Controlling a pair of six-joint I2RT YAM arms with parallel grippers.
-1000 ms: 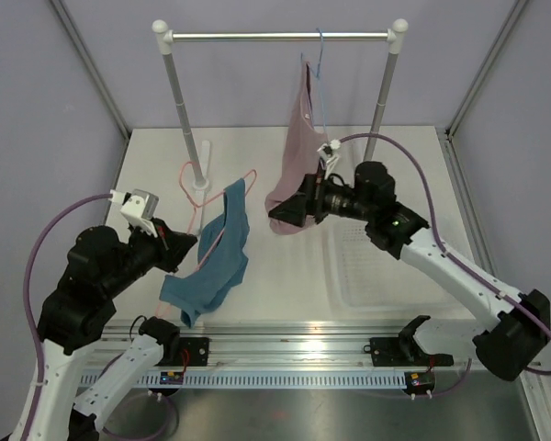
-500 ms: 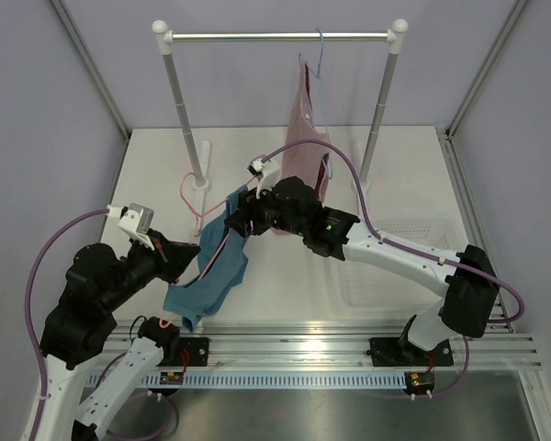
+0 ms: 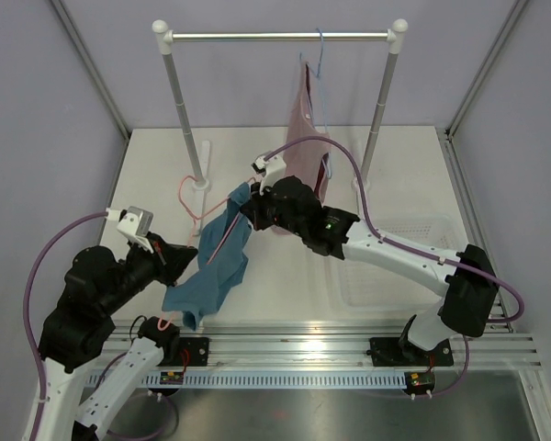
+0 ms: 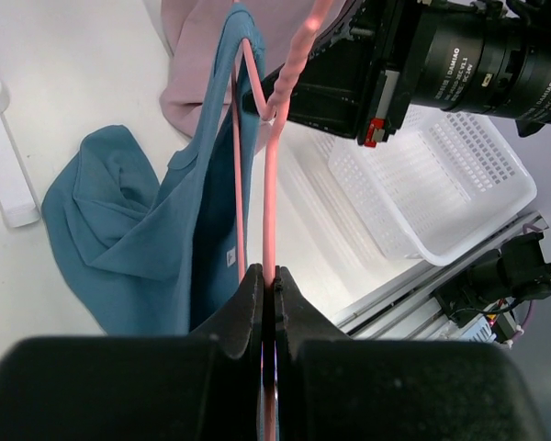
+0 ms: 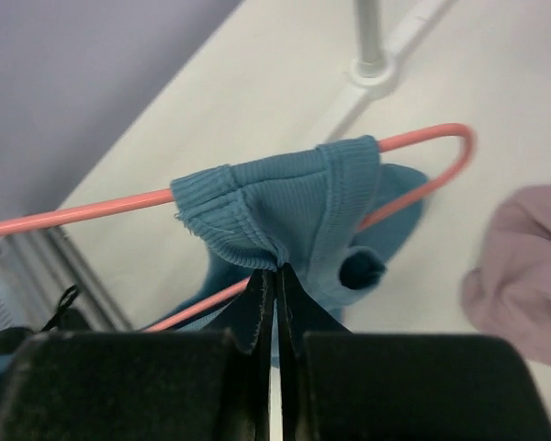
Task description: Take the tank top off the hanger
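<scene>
**Two arms, one teal top between them**

You have one table (image 3: 285,147) under everything, and at its far side one clothes rail (image 3: 280,37) standing on two posts. Two arms work in front of it: the left arm (image 3: 92,294) reaches in from the near left, and the right arm (image 3: 395,253) stretches across from the near right towards the middle. One white mesh basket (image 4: 441,175) sits on the table's right side, under the right arm.

You can count two tank tops. The dusty pink tank top (image 3: 303,156) hangs from the rail. The teal tank top (image 3: 211,276) is held up left of centre between the two grippers, with its body drooping towards the near edge of the table.

There are two hangers as well. The light blue hanger (image 3: 320,64) is hooked on the rail and carries the pink top. The pink hanger (image 4: 274,184) is off the rail, tilted, and one teal strap is draped over its bent end.

Your left gripper (image 4: 268,280) has its jaws closed tight on the pink hanger's wire, below the cloth. Your right gripper (image 5: 275,276) is closed too — it pinches the ribbed teal strap right where it folds over the wire, and the wrist view shows cloth bunched above the fingertips. The two grippers are near each other but apart — only cloth and hanger span the gap.
</scene>
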